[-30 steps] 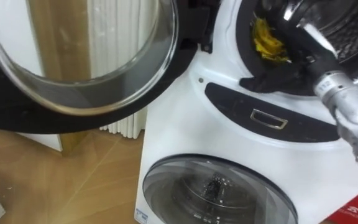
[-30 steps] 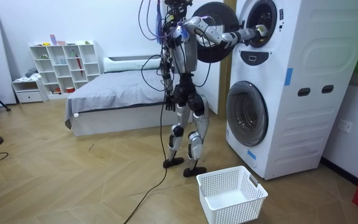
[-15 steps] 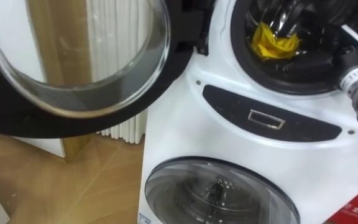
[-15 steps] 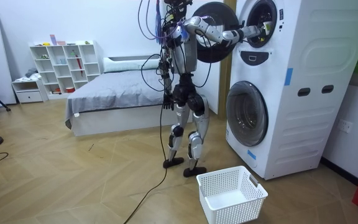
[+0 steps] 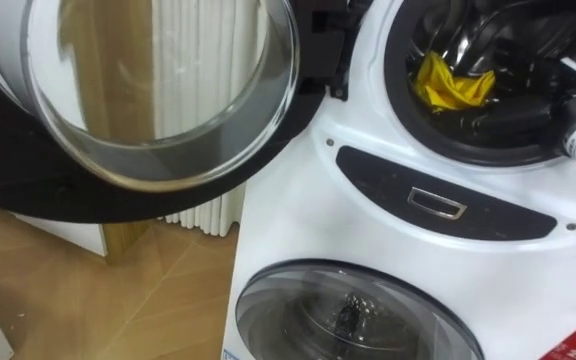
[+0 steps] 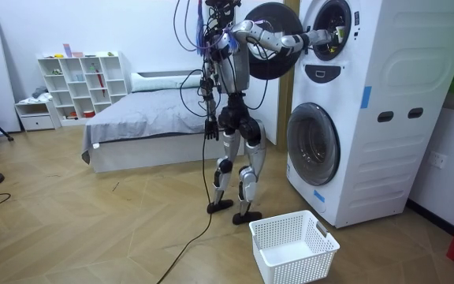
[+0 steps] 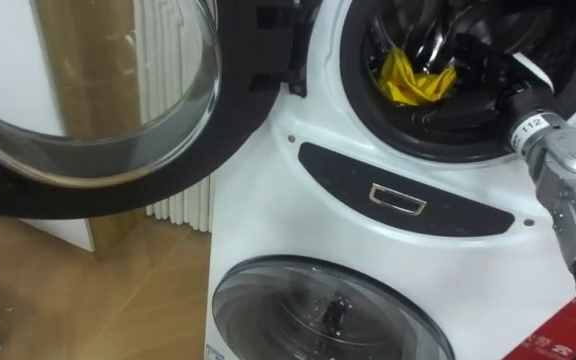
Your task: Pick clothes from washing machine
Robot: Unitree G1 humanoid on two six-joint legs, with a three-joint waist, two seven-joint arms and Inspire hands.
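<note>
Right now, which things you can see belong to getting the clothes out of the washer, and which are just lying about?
Job: yellow cloth, upper drum, open door, right hand in the drum, probably the white basket.
Lying about: lower machine, bed, shelf, curtain.

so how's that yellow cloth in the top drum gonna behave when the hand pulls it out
Probably floppy: the yellow cloth lies crumpled in folds in the upper drum, so it should drape and trail when lifted. Likely light, since it looks thin. It may drag on the opening's rim as the right hand, beside it inside, draws it out.
</note>
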